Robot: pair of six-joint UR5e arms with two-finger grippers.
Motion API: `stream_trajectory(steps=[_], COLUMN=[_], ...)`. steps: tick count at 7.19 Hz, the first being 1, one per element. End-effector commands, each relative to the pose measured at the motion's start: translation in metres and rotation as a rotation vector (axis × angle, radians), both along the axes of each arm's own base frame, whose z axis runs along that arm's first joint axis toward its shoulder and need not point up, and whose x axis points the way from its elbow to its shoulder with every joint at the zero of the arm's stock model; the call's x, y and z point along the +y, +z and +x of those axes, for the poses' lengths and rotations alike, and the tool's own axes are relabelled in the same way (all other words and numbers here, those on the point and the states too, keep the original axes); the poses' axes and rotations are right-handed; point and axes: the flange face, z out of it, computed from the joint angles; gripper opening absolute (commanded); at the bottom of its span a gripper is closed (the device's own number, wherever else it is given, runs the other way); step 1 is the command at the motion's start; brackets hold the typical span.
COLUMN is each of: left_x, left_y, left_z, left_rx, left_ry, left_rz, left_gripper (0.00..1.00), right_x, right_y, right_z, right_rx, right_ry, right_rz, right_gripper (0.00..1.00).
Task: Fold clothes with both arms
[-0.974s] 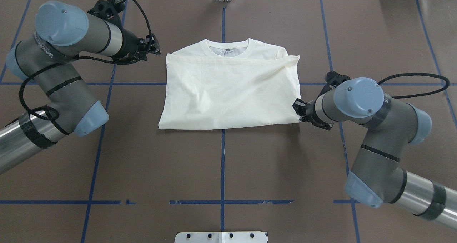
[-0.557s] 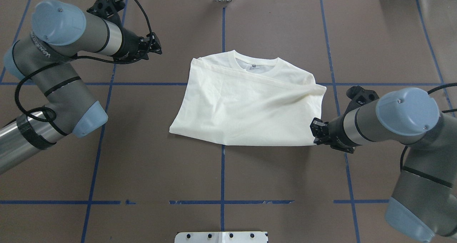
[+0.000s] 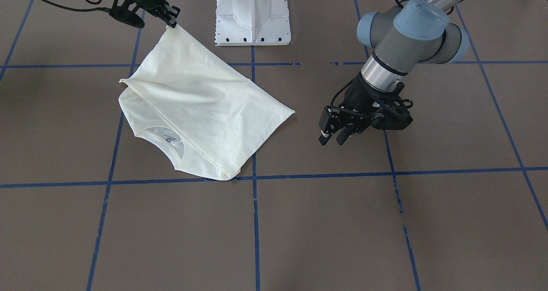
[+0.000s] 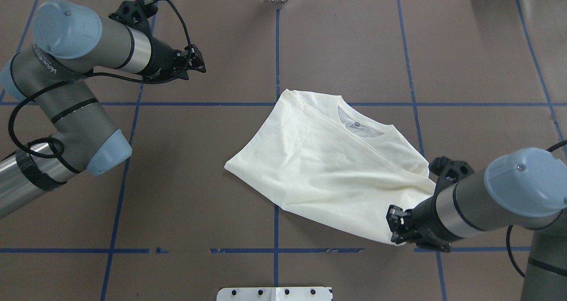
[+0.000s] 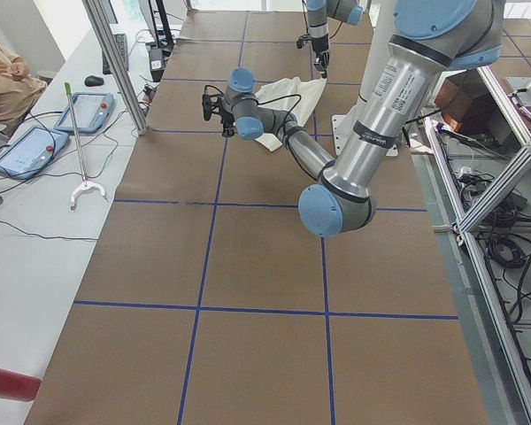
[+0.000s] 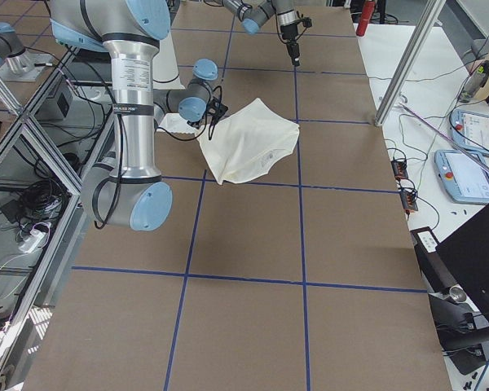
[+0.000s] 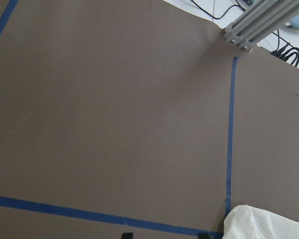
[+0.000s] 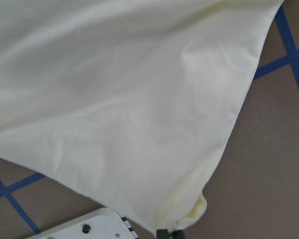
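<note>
Our left gripper [image 3: 332, 138]: hovering, wrist angled down, fingers apart.
Our right gripper [image 4: 391, 228]: raised, fingers pinched on T-shirt [image 4: 328, 168] corner.

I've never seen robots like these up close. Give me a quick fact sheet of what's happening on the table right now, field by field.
Setting: brown table marked with blue tape lines
Garment: one cream shirt, folded, lying askew to the tape lines
Right arm: jaws shut on one corner of the shirt
Left arm: jaws open, empty, over bare table, apart from the shirt
Print on shirt: small neck label inside the collar
</note>
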Motion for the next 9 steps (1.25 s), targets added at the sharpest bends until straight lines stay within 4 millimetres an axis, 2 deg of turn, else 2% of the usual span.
stream_trajectory(steps=[1,2,3,4,5,6,7,8,9], left_x=[0.036,0.062,0.078,0.083,0.095,0.112,0.117,0.118,0.116], left_y=[-0.004,-0.007,-0.004,0.004,0.009,0.021,0.028,0.038,0.042], left_z=[0.038,0.063,0.080,0.091,0.104,0.122,0.130,0.149,0.154], left_rx=[0.047,0.073,0.084,0.082,0.060,0.017,0.002,-0.028,-0.037], left_ry=[0.046,0.064,0.068,0.054,0.058,0.078,0.080,0.055,0.050], left_rz=[-0.119,-0.212,-0.292,-0.373,-0.426,-0.449,-0.454,-0.447,-0.446], left_gripper=[0.61,0.61,0.61,0.59,0.57,0.57,0.57,0.56,0.55], right_x=[0.015,-0.012,-0.050,-0.107,-0.164,-0.191,-0.203,-0.205,-0.206], right_y=[0.001,-0.004,-0.004,0.000,0.010,0.021,0.030,0.031,0.032], right_z=[-0.006,0.009,0.027,0.047,0.049,0.058,0.063,0.064,0.064], right_rx=[0.008,-0.005,-0.007,-0.006,0.006,0.027,0.045,0.046,0.049], right_ry=[-0.027,0.043,0.136,0.252,0.290,0.305,0.313,0.316,0.311], right_rz=[-0.013,-0.010,-0.001,0.034,0.103,0.151,0.163,0.171,0.173], right_gripper=[1.00,1.00,1.00,1.00,1.00,1.00,1.00,1.00,1.00])
